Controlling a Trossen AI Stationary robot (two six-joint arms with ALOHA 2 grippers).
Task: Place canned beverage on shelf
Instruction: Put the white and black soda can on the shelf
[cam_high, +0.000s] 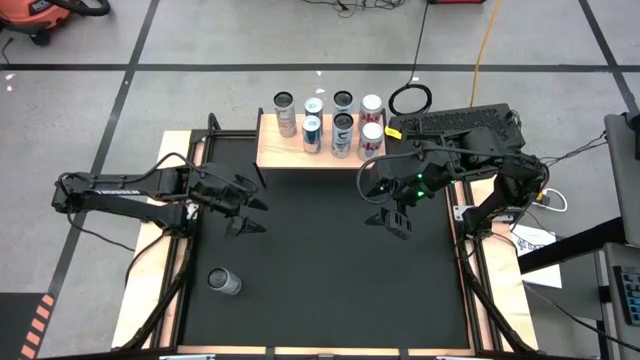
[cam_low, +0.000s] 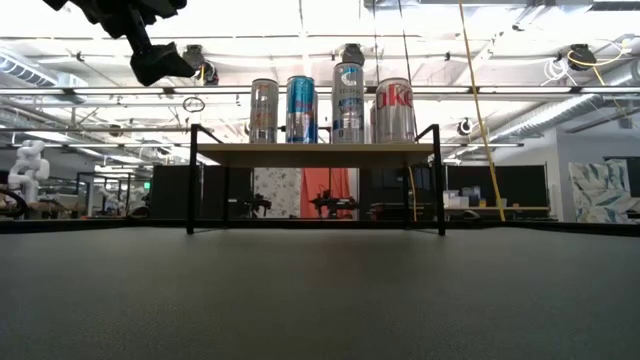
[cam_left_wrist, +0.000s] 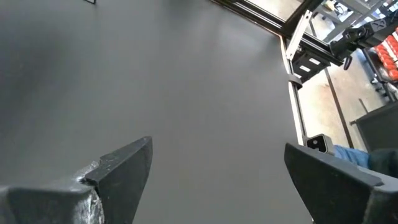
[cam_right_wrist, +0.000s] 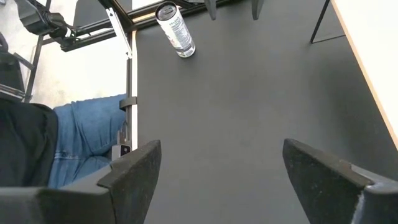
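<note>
A lone silver can (cam_high: 224, 282) stands near the black mat's (cam_high: 330, 270) left edge; both grippers, left (cam_high: 247, 212) and right (cam_high: 392, 220), hover spread and empty.

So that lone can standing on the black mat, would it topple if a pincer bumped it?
Probably. The lone can stands upright, tall and slim, so a high nudge could tip it. Once down, its round body would likely roll. Its smooth metal sides may be slippery.

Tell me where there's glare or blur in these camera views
Low view: ceiling lights blaze bright behind the cans on the shelf, and the near mat is soft and featureless. Left wrist view: the left gripper fingers look blurred up close. High view: evenly lit, with a small bright spot on the floor.
</note>
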